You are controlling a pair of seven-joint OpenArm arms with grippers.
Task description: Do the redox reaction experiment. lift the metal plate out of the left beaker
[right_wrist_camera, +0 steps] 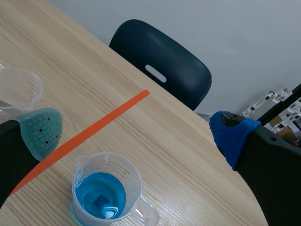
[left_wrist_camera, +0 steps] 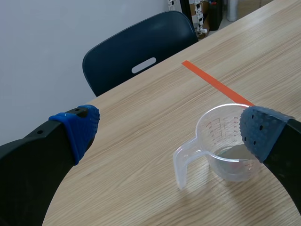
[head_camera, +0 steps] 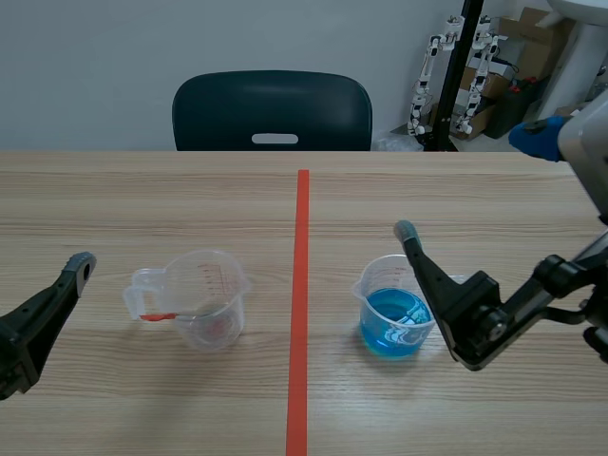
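Observation:
The left beaker (head_camera: 195, 299) is a clear measuring cup with a handle, standing left of the red tape line. A flat grey metal plate (left_wrist_camera: 233, 153) lies at its bottom. My left gripper (left_wrist_camera: 169, 129) is open, low over the table. The beaker (left_wrist_camera: 225, 146) stands ahead of it, close to the right finger's blue pad (left_wrist_camera: 261, 132). In the scene view only one left finger (head_camera: 76, 271) shows, apart from the cup. My right gripper (right_wrist_camera: 136, 134) is open above the right beaker (right_wrist_camera: 106, 193), which holds blue liquid.
The right beaker (head_camera: 394, 318) stands just right of the tape line, with a right finger (head_camera: 423, 266) beside it. A dark chair (head_camera: 273, 112) stands behind the table's far edge. Boxes and equipment (head_camera: 475, 76) stand at the back right.

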